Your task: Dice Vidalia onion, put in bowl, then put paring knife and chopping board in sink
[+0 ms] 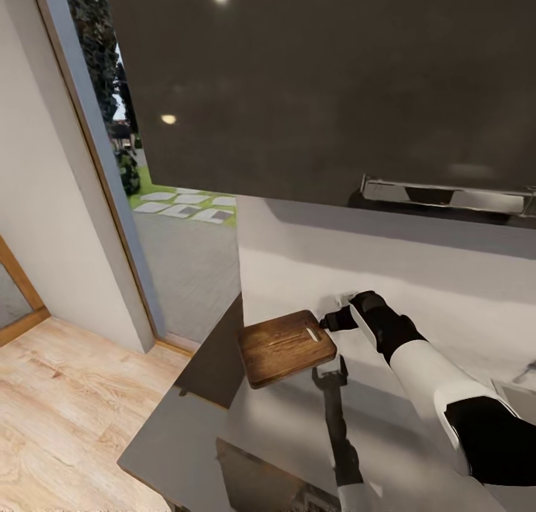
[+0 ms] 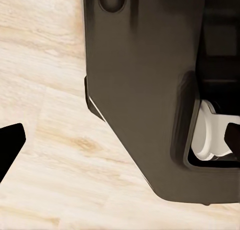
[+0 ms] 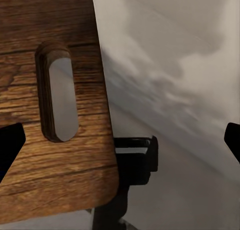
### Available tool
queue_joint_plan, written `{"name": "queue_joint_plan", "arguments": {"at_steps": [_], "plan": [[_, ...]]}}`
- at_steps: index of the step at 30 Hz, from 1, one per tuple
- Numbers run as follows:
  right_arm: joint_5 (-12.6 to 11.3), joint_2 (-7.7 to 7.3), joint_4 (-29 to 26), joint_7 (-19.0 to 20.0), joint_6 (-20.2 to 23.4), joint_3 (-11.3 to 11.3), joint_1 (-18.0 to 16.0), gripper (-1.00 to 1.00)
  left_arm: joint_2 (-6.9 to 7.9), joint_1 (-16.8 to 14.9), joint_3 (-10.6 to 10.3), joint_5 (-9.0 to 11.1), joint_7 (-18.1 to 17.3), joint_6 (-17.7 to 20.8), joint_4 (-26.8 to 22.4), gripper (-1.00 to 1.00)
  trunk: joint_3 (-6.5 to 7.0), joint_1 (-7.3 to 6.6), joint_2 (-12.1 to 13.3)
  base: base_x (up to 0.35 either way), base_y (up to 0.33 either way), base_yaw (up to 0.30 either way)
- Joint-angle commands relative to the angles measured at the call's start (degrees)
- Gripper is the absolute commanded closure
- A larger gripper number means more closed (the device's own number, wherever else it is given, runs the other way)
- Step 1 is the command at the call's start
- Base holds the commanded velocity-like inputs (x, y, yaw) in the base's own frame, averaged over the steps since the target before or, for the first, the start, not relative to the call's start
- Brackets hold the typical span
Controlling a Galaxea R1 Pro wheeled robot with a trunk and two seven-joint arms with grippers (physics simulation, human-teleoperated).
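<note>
Head view: the brown wooden rectangular chopping board (image 1: 286, 346) with rounded corners and a slot-shaped handle hole lies flat on the smooth grey glossy countertop (image 1: 417, 274), near the counter's left end. The right arm, white with a black forearm, comes in from about four o'clock, and the right gripper (image 1: 325, 322) sits just beside the board's handle end, at roughly two o'clock from the board's middle. Whether it touches the board cannot be told here. A dim mirror image of the arm shows in the glossy surface below. Past the counter's left end is pale wooden floor (image 1: 59, 415), and at about three o'clock of the picture, on the dark wall, hangs a shiny metal rail (image 1: 447, 196).

Right wrist view: the board (image 3: 50, 104) lies close under the camera, its slot showing grey counter (image 3: 190, 190) through it. The two dark fingertips (image 3: 10, 145) stand wide apart at opposite edges of the picture — the right gripper is spread, holding nothing.

Left wrist view: one dark fingertip (image 2: 10, 142) of the left gripper hangs over pale wood floor (image 2: 45, 79) beside the robot's dark base (image 2: 145, 89) — its state cannot be told.
</note>
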Motion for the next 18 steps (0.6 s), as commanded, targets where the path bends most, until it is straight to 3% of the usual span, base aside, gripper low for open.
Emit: {"name": "queue_joint_plan", "arguments": {"at_steps": [1,7,18], "plan": [[-0.19,-0.08,-0.08,0.05,0.24,0.39,-0.05,-1.0,-0.01,0.01,-0.01,0.07,0.0,-0.09,-0.07,-1.0,-0.13,0.03,-0.11,0.0,0.0,0.0],[-0.14,-0.08,-0.08,-0.01,-0.41,0.4,-0.05,-1.0,-0.03,0.01,-0.01,0.07,-0.03,-0.1,-0.07,-1.0,-0.14,0.03,-0.11,0.0,0.0,0.0],[-0.18,-0.08,0.85,-0.8,-5.3,0.39,-0.05,-1.0,-0.09,0.01,-0.01,0.07,-0.04,-0.11,-0.07,-1.0,-0.14,0.03,-0.11,0.0,0.0,0.0]]}}
